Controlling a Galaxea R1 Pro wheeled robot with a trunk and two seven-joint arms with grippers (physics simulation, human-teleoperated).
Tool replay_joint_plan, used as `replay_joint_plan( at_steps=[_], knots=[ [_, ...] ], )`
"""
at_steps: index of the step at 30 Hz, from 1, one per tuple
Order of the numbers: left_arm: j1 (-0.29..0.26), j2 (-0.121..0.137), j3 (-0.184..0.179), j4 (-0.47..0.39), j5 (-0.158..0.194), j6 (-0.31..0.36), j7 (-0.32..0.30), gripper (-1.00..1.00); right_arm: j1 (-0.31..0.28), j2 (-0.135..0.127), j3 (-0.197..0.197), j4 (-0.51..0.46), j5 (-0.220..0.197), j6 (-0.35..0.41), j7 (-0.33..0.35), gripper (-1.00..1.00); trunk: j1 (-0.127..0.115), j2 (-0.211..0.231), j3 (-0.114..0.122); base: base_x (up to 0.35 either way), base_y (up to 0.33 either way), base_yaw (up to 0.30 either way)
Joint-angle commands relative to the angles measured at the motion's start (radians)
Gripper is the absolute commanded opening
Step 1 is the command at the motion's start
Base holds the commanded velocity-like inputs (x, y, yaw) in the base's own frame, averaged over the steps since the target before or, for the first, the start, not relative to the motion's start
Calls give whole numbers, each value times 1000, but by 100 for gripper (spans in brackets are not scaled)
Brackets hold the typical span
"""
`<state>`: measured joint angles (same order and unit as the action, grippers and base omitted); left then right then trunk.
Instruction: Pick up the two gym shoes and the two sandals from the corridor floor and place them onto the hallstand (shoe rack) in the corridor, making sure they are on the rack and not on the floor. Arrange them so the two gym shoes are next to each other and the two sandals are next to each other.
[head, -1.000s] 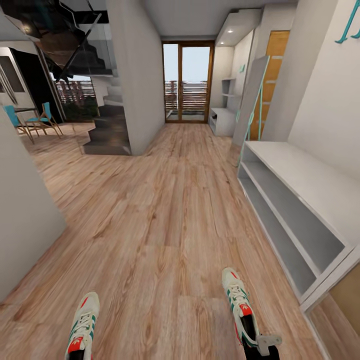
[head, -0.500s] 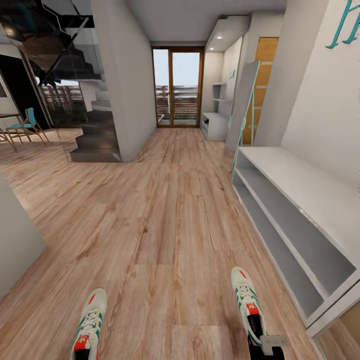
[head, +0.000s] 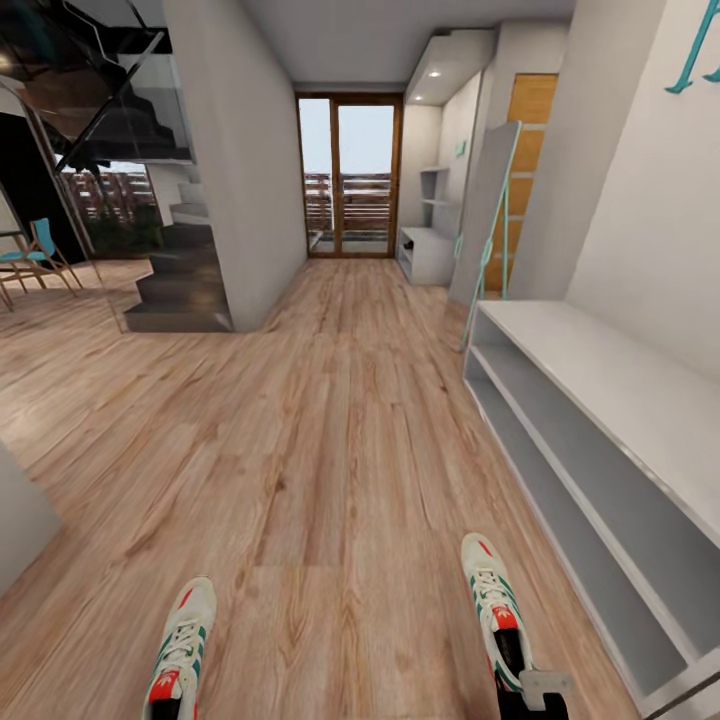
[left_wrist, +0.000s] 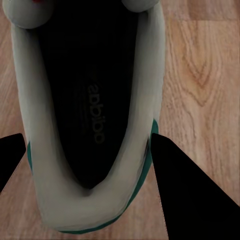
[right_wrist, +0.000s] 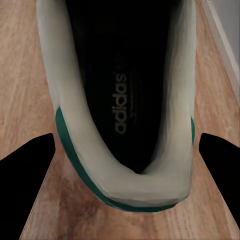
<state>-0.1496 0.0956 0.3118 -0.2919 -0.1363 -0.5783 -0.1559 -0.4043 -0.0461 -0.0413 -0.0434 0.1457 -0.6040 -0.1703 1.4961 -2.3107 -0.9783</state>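
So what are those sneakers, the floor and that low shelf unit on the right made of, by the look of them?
The gym shoes look like off-white leather or a synthetic, matte, with green trim and a dark printed insole; a render leaves that open. The corridor floor looks like wood-plank laminate, going by its grain and knots. The hallstand seems painted board: flat, pale grey, no grain.

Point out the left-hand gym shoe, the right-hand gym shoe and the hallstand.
left-hand gym shoe (head: 180, 650): head view, on its laces.
right-hand gym shoe (head: 490, 600): head view, on its laced upper.
hallstand (head: 610, 375): head view, on its bare top surface.
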Motion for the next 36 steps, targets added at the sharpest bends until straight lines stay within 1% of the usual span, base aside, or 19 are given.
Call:
replay_joint_plan(
  at_steps=[1, 12, 18, 36],
  knots=[
    [-1, 0, 9, 0, -9, -3, -4, -100, -1, 0, -4, 1, 11, -2, -6, -100, 0, 0, -1, 337, 0, 0],
    [-1, 0, 10, 0, -9, -3, -4, -100, -1, 0, -5, 2, 11, -2, -6, -100, 0, 0, -1, 337, 2, 0],
    [-1, -1, 10, 0, -10, -3, -4, -100, -1, -1, -5, 2, 11, -2, -6, -100, 0, 0, -1, 337, 64, 0],
    [-1, -2, 10, 0, -9, -3, -4, -100, -1, -2, -3, 2, 12, -2, -6, -100, 0, 0, -1, 336, 138, 0]
  ],
)
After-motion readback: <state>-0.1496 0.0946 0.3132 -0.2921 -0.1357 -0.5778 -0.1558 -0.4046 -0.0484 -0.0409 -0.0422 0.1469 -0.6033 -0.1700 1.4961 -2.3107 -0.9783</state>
